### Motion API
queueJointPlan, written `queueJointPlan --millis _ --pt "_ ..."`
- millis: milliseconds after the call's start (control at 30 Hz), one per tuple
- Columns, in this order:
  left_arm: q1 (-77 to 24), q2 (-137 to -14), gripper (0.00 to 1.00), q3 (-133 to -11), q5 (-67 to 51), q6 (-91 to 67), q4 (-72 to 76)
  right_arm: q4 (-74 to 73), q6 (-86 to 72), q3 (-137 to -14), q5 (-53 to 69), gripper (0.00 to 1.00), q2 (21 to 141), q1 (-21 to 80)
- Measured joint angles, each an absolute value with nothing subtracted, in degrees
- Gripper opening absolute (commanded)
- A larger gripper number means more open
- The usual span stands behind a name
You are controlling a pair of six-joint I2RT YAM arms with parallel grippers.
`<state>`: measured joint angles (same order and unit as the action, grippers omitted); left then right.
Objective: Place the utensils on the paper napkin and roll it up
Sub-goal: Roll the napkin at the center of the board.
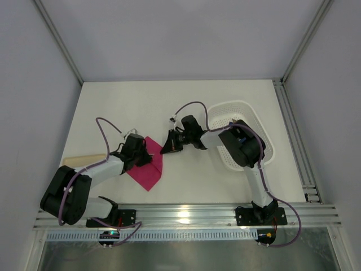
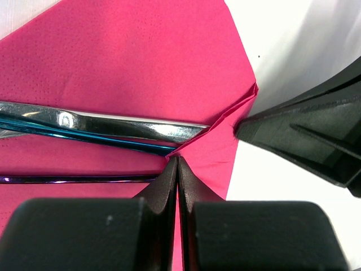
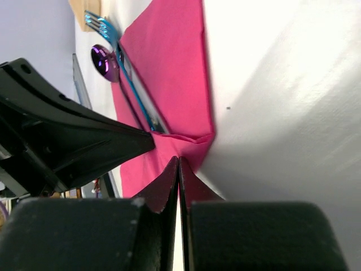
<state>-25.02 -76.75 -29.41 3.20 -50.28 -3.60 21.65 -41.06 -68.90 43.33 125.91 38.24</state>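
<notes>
From the top camera, the paper napkin [image 1: 148, 175] lies as a diamond on the white surface [image 1: 186, 107], in front of the left arm. The left end effector [image 1: 153, 161] sits over its upper part, and the right end effector [image 1: 168, 148] reaches in from the right, just beside that same corner. A pale beige stick [image 1: 84, 160] lies to the left of the napkin, partly under the left arm. A white perforated basket [image 1: 237, 104] stands well apart on the right.

In the left wrist view, the left end effector [image 2: 177, 169] is clenched, its fingers pressed together with the tips on the napkin [image 2: 141, 56]. The utensils [image 2: 101, 127] lie side by side across the pink sheet, their handles ending near a small folded-over corner. The right end effector [image 2: 248, 130] points at that corner from the bare surface.

In the right wrist view, the right end effector [image 3: 179, 169] is also clenched, its tips at the napkin's [image 3: 169, 68] edge below the folded corner. Whether either one pinches paper is unclear. The left end effector [image 3: 144, 144] comes in from the left. A purple spoon head [image 3: 102, 59] and blue fork tines [image 3: 98, 22] stick out past the far edge of the sheet.
</notes>
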Motion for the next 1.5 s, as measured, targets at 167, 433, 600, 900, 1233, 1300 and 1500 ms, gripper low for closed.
queueJointPlan --millis 167,433,600,900,1233,1300,1500 --pt "-25.0 -76.8 0.00 -29.4 3.2 -50.3 -3.6 21.5 -40.7 -68.8 42.7 0.04 125.9 37.6" --pt "-25.0 -76.8 0.00 -29.4 3.2 -50.3 -3.6 22.7 -40.9 -68.9 43.3 0.04 125.9 37.3" --pt "-25.0 -76.8 0.00 -29.4 3.2 -50.3 -3.6 22.8 -41.2 -70.4 43.6 0.04 126.2 37.3" --pt "-25.0 -76.6 0.00 -29.2 3.2 -50.3 -3.6 21.4 -41.9 -72.9 42.4 0.04 128.9 37.3" --pt "-25.0 -76.6 0.00 -29.1 3.2 -50.3 -3.4 18.5 -39.8 -73.9 41.3 0.04 128.6 37.0" --pt "-25.0 -76.6 0.00 -29.1 3.2 -50.3 -3.2 17.5 -38.9 -73.9 40.6 0.04 127.9 36.9" --pt "-25.0 -76.6 0.00 -29.1 3.2 -50.3 -3.2 14.3 -36.2 -71.6 39.3 0.04 123.9 36.5"
